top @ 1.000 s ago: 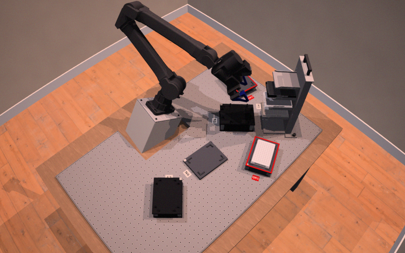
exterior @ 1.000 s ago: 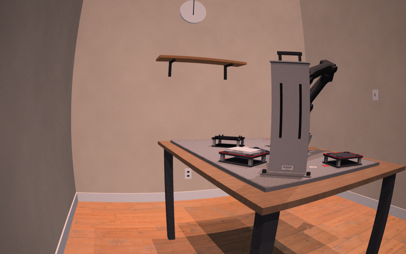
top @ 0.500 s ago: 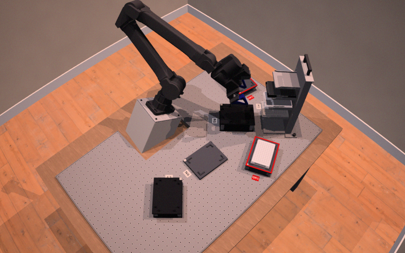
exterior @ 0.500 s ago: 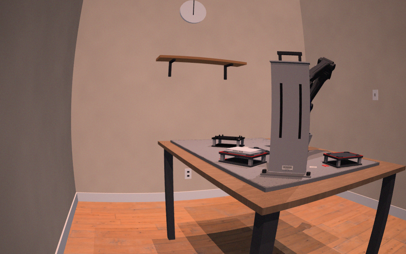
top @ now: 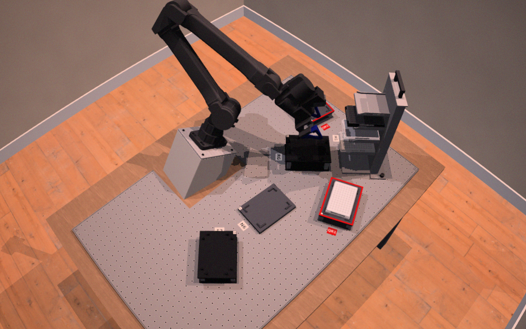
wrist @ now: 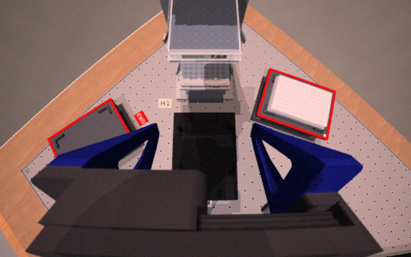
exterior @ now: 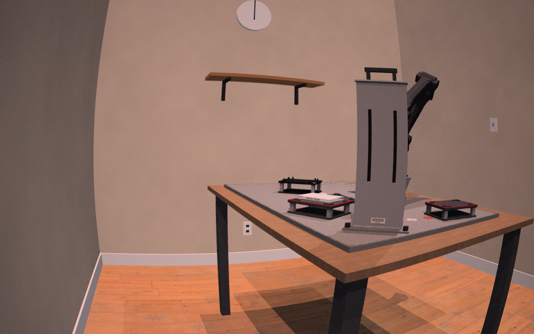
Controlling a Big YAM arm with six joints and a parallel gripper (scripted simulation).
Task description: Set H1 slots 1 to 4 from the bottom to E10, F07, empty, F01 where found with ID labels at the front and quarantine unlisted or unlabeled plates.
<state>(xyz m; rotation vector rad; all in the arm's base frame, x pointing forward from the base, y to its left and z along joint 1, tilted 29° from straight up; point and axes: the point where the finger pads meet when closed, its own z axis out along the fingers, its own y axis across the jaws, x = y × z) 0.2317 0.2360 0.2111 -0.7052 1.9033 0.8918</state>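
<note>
Black robot arm's blue jaws spread wide, holding nothing, above the black regrip nest (top: 307, 152).
Only the wrist view shows plate fronts in the grey plate hotel (wrist: 204, 53); the exterior view shows its slotted back (exterior: 378, 149).
</note>
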